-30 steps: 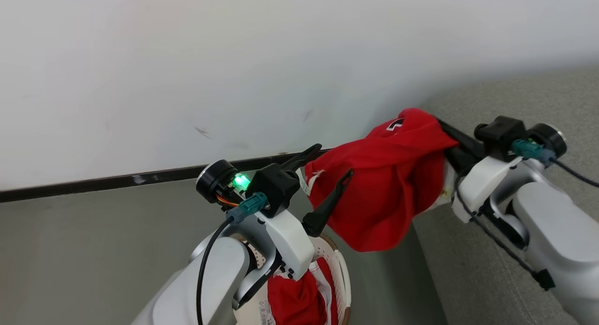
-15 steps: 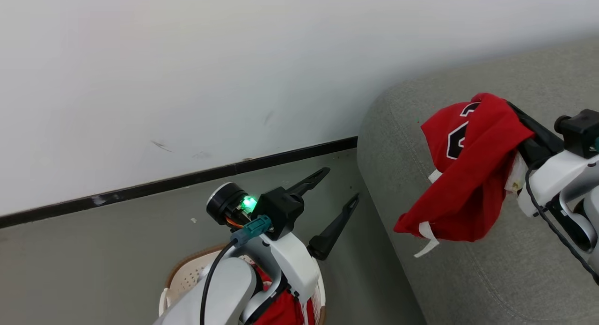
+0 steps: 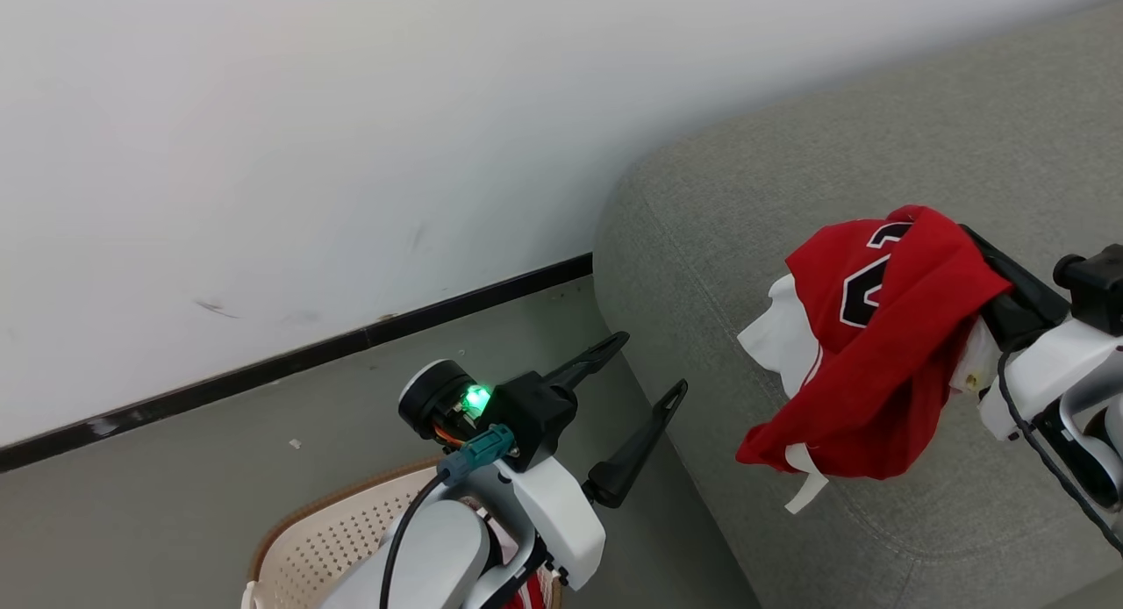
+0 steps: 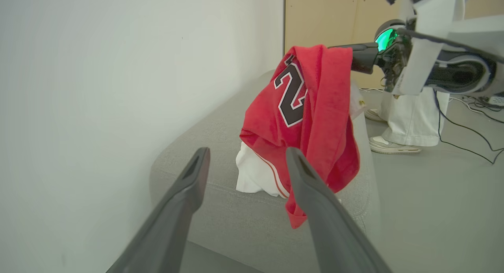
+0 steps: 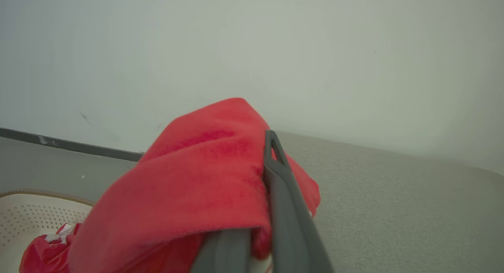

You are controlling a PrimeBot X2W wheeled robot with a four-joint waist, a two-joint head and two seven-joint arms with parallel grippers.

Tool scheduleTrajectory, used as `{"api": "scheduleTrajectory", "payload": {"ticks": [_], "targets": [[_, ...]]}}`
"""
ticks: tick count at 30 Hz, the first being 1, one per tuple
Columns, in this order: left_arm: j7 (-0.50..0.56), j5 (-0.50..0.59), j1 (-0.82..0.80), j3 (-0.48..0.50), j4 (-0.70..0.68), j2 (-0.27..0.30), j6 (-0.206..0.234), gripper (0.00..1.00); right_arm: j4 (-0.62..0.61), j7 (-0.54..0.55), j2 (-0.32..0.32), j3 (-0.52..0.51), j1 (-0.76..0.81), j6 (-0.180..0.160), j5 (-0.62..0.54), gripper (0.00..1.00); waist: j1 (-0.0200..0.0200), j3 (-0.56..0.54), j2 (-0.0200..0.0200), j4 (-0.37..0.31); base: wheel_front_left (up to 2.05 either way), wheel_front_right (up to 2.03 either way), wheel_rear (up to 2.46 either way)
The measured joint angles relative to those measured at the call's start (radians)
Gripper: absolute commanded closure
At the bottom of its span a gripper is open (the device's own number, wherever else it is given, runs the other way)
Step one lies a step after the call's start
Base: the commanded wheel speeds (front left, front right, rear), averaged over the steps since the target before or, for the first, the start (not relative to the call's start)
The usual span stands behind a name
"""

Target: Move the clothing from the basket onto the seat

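Holding the red clothing point(image 3: 877, 363) tightly between its closed fingers, the right gripper point(image 3: 983, 249) hangs it over the grey seat point(image 3: 746, 223). The left gripper point(image 3: 649, 361) stands wide and empty above the basket point(image 3: 333, 530), where another red garment point(image 5: 43, 249) lies.

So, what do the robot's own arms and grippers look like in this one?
The left forearm is a pale silver-grey tube; both wrists carry white brackets. The left gripper and right gripper have black bodies and two long, dark, tapering fingers with slotted tips. A green light glows on the left wrist, beside a teal connector feeding a black cable.
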Motion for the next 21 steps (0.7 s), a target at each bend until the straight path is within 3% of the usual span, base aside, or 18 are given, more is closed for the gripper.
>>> {"api": "scheduleTrajectory", "payload": {"ticks": [9, 21], "targets": [[-0.017, -0.005, 0.008, -0.014, 0.0, -0.001, 0.027, 0.0, -0.013, 0.0, 0.001, 0.007, -0.029, 0.0, 0.011, 1.0, 0.0, 0.023, 0.0, -0.06, 0.0, 0.0, 0.0], [-0.022, 0.031, 0.0, -0.011, -0.031, 0.0, 0.079, 0.0, 0.029, 0.016, -0.05, -0.029, -0.3, 0.0, 0.017, 1.0, 0.0, 0.105, 0.0, -0.075, 0.0, 0.0, 0.0]]}}
